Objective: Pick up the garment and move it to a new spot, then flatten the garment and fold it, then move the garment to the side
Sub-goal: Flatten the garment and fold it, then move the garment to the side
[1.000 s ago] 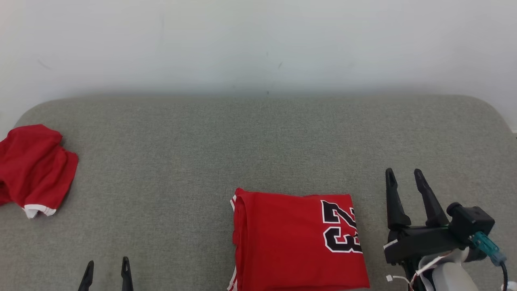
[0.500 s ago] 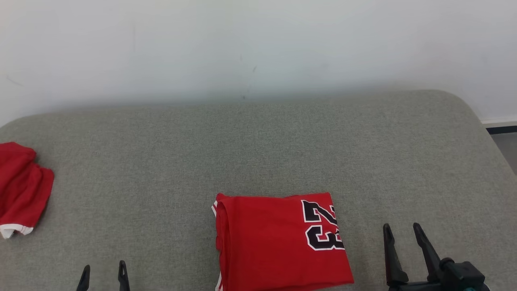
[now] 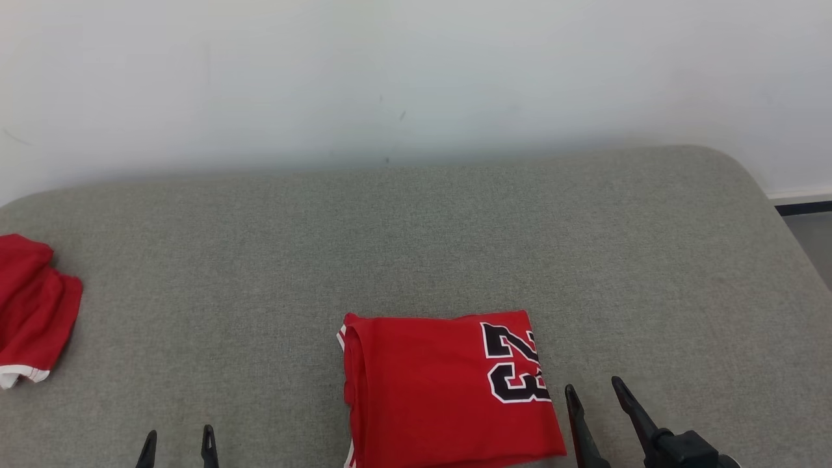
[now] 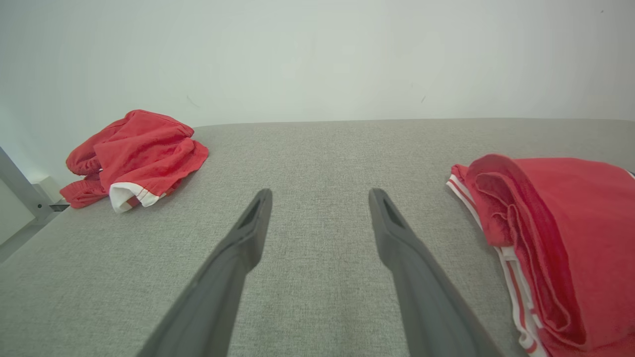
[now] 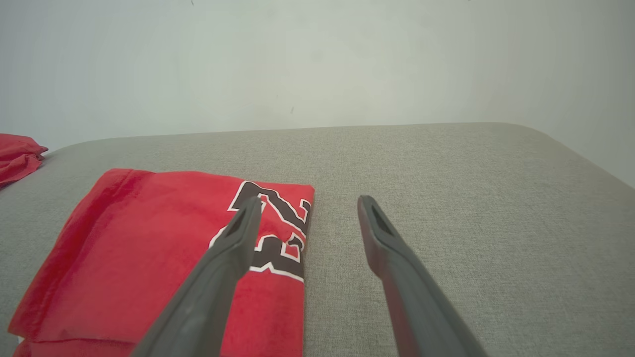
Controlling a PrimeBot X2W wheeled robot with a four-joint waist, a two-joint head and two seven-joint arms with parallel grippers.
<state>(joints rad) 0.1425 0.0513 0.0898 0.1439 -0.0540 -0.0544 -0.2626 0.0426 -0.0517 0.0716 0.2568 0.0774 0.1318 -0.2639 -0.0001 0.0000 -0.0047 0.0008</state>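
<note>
The garment [image 3: 448, 390] lies near-centre on the grey cushion [image 3: 416, 234], folded into a neat red rectangle, black number up, layered edges at its left; only the sideways move seems left. Hence the right gripper [image 3: 593, 385] sits just beside its right edge, the left gripper [image 3: 179, 434] well apart, both spread wide, empty. A crumpled red cloth [image 3: 32, 312] lies far left

A: What do you see along the right gripper [image 5: 307, 203]?
B: You see its two fingers spread, nothing between them. The folded red garment [image 5: 139, 248] lies flat on the grey cushion [image 5: 446, 198], at left; one finger overlaps its black number [image 5: 283, 245].
A: And farther left?
B: Another red cloth [image 5: 17, 153], well apart.
</note>
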